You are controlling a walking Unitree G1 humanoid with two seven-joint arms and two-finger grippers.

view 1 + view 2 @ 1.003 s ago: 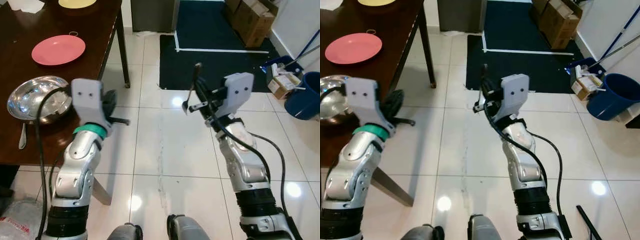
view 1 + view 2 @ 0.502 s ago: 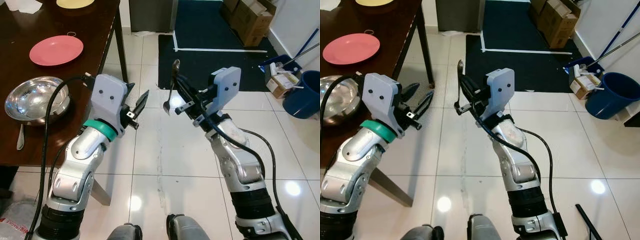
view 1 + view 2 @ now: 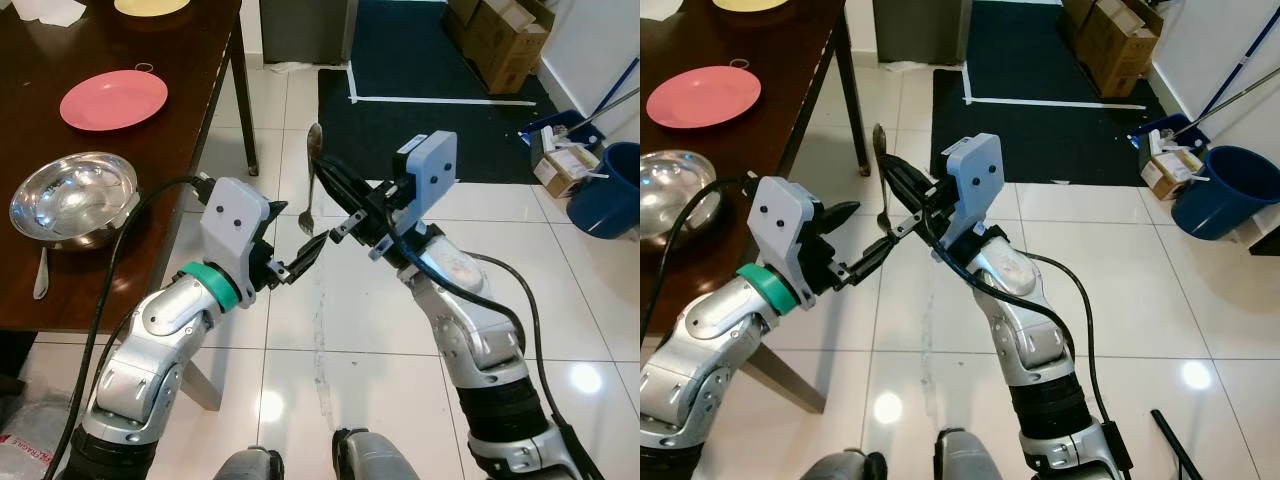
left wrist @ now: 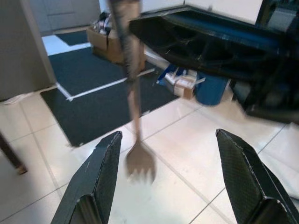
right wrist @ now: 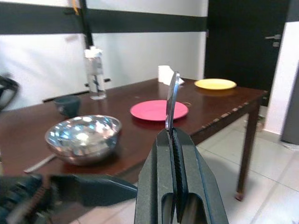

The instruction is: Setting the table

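My right gripper [image 3: 325, 170] is shut on a metal fork [image 3: 311, 180], held over the tiled floor with its handle up and its tines down. The right wrist view shows the handle [image 5: 172, 100] rising out of the closed fingers. My left gripper [image 3: 300, 228] is open just beside the tines; in its wrist view the fork [image 4: 133, 93] hangs between and beyond the spread fingers [image 4: 93, 182]. To the left stands the dark wooden table [image 3: 150, 150] with a pink plate [image 3: 113, 99], a steel bowl [image 3: 72, 198], a yellow plate [image 3: 152, 6] and a spoon [image 3: 41, 272] near its front edge.
A dark mat [image 3: 430, 120] lies ahead on the white tiles. Cardboard boxes [image 3: 505, 30] and a blue bucket [image 3: 608, 190] stand at the far right. A water bottle [image 5: 95, 70] and a dark cup [image 5: 67, 105] are on the table's far side.
My right gripper has carried the fork leftward toward the middle. My left gripper has swung inward from the table's side and now sits open by the tines.
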